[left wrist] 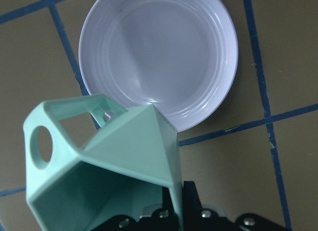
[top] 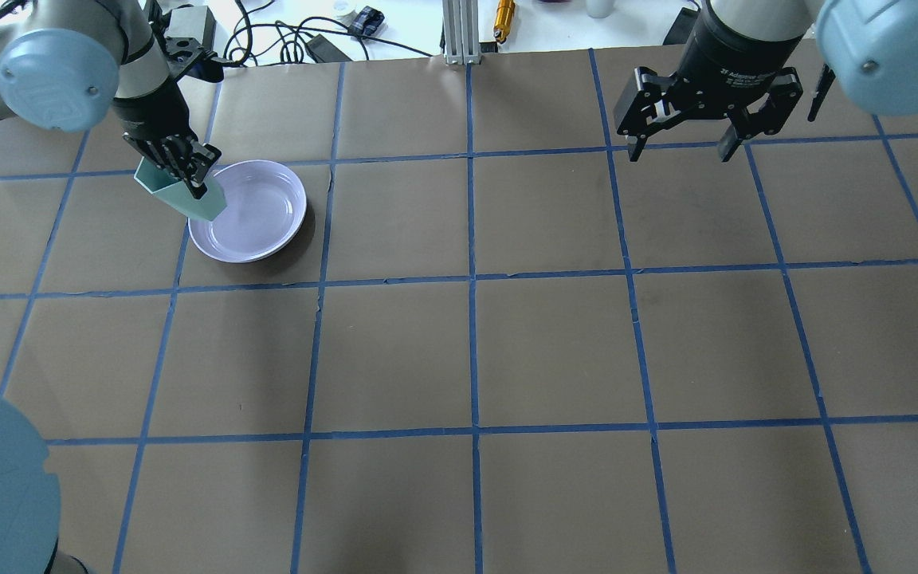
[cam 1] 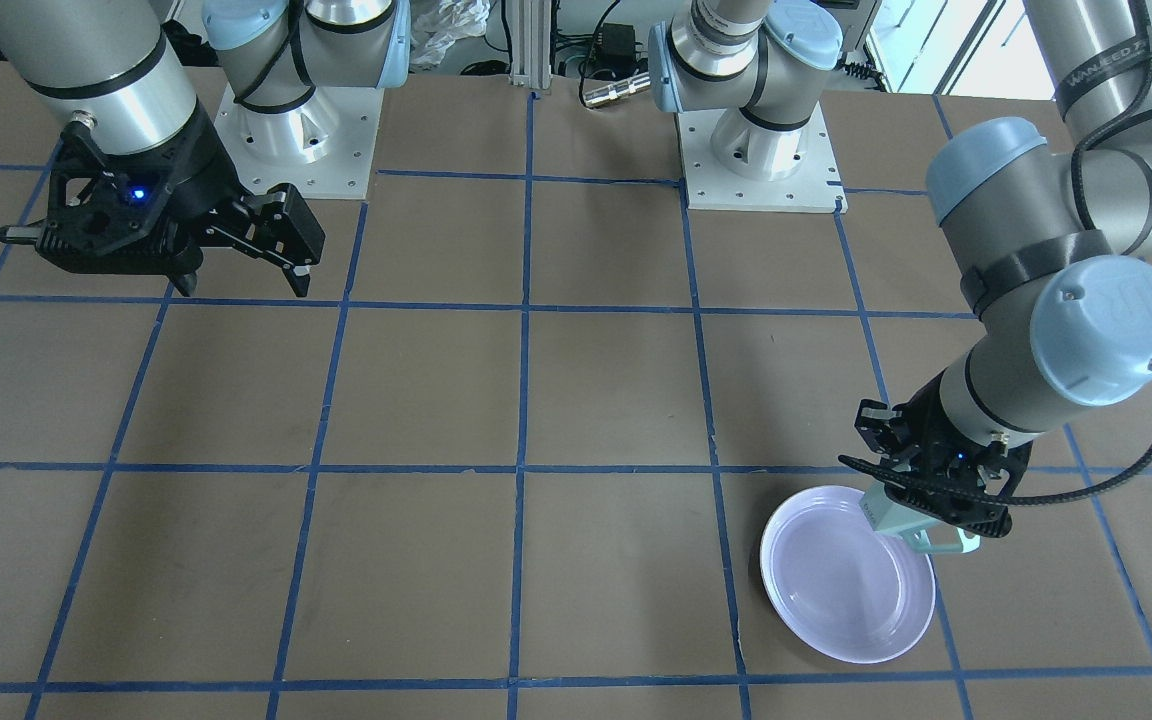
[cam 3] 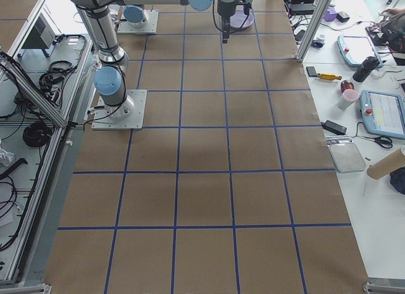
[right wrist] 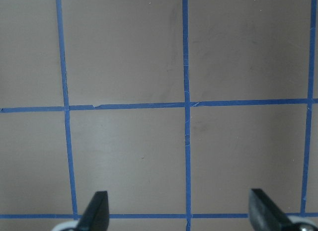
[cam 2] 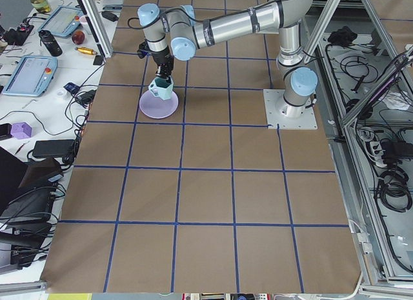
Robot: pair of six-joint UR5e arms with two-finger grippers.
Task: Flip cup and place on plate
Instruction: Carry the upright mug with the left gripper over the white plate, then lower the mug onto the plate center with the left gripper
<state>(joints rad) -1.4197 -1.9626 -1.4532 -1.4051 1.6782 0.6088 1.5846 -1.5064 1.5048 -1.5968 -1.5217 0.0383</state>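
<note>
Over by the round, glossy pale lavender plate [top: 261, 226], the left gripper [top: 190, 172] holds a small pale mint-green cup [top: 182, 201] with faceted sides. The cup hangs tilted over the plate's rim on the side nearest that arm. Part of it is above the plate and part is above the brown paper-covered surface [top: 555, 343].

From the left wrist camera the cup [left wrist: 124, 161] fills the lower left of the picture, its open mouth turned up toward the lens and its narrow base pointing at the plate [left wrist: 159, 52]. Its angular handle, pierced by a round hole, sticks out on the side away from the plate's centre.

The fingers are closed on one wall of the cup near its mouth, but only dark slivers of them show at the bottom edge, so I cannot make out how each one sits. There are tiny marks along the base edge, too small to read. The cup does not touch the plate. From the front, the left gripper [cam 1: 936, 497] and its wrist hide most of the cup [cam 1: 893, 522], and only a pale wedge shows beside the plate [cam 1: 836, 600].

The right gripper [top: 680, 148] hangs well apart from the plate, across the surface. Its fingers are spread wide with nothing between them. Its own camera shows only the two tips of the right gripper [right wrist: 181, 213] and taped squares.
</note>
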